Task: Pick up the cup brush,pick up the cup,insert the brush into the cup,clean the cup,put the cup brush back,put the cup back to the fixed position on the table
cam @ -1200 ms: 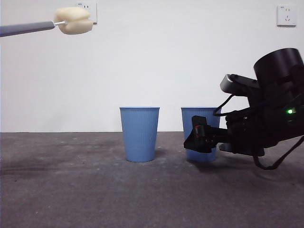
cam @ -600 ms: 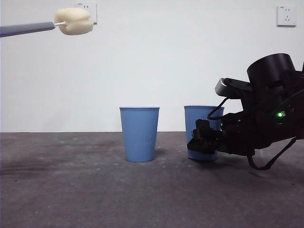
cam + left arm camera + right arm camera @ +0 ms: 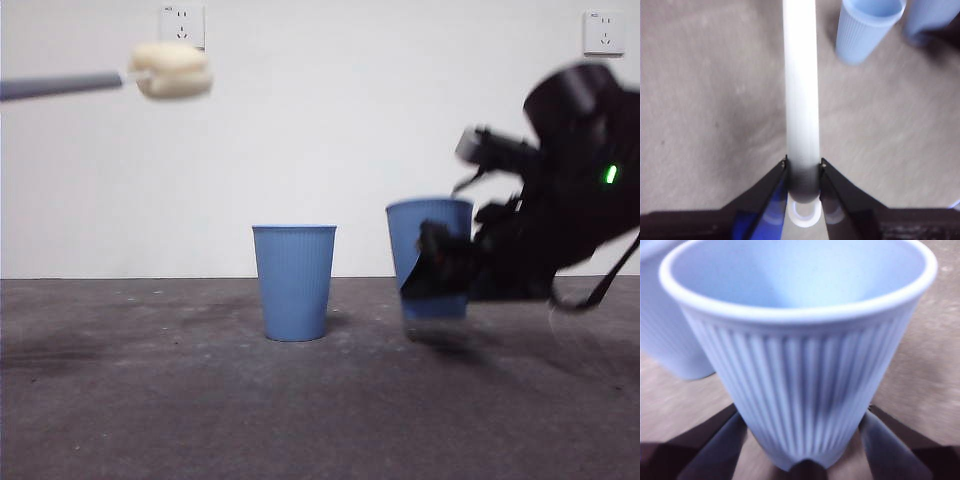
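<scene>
My right gripper (image 3: 437,278) is shut on the cup (image 3: 430,240), a blue ribbed cup, and holds it just above the table (image 3: 200,400) at the right of the front view. The right wrist view shows the cup (image 3: 805,355) filling the frame between the jaws, open mouth up. My left gripper (image 3: 803,172) is shut on the cup brush handle (image 3: 801,85). In the front view the cup brush (image 3: 60,85) is held level, high at the left, its cream sponge head (image 3: 172,70) pointing right. A second blue cup (image 3: 294,282) stands on the table at the centre.
A white wall with two sockets (image 3: 181,24) (image 3: 602,32) stands behind the table. The second cup also shows in the left wrist view (image 3: 865,30) and beside the held cup in the right wrist view (image 3: 670,340).
My right gripper has closed on the right cup and lifted it off the table, moving up. The brush has shifted slightly right and down.
</scene>
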{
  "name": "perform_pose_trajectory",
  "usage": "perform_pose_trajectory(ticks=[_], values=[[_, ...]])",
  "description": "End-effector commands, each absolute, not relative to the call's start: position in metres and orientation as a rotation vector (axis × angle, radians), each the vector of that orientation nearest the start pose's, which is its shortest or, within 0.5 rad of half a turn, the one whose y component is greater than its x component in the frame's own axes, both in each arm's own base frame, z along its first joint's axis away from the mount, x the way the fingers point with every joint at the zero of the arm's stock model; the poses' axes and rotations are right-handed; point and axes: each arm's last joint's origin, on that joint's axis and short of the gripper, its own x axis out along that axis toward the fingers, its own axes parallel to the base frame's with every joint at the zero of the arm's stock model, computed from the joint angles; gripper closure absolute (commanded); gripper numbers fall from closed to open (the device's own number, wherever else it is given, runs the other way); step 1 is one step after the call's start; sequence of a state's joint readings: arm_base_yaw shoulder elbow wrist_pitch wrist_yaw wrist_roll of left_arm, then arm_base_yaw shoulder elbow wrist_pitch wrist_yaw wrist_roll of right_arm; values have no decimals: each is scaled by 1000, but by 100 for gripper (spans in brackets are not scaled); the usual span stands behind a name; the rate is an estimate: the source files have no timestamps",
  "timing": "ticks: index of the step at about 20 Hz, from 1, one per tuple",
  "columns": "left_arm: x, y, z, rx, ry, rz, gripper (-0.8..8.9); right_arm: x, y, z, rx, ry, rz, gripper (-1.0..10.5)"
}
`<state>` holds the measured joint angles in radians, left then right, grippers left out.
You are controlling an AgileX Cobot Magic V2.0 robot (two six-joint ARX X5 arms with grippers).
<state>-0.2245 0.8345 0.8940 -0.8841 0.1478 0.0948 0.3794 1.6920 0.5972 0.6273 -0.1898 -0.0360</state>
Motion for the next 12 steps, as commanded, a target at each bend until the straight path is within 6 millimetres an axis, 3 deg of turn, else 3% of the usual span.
perform_pose_trajectory(ticks=[1,6,12], values=[[150,-39,297,174,855,-417,822,266,114,161,-160,505,597,959],[148,-48,288,276,941,-502,822,230,112,207,-334,747,690,959],[121,-62,286,538,984,-642,822,199,124,214,-574,1018,743,959]])
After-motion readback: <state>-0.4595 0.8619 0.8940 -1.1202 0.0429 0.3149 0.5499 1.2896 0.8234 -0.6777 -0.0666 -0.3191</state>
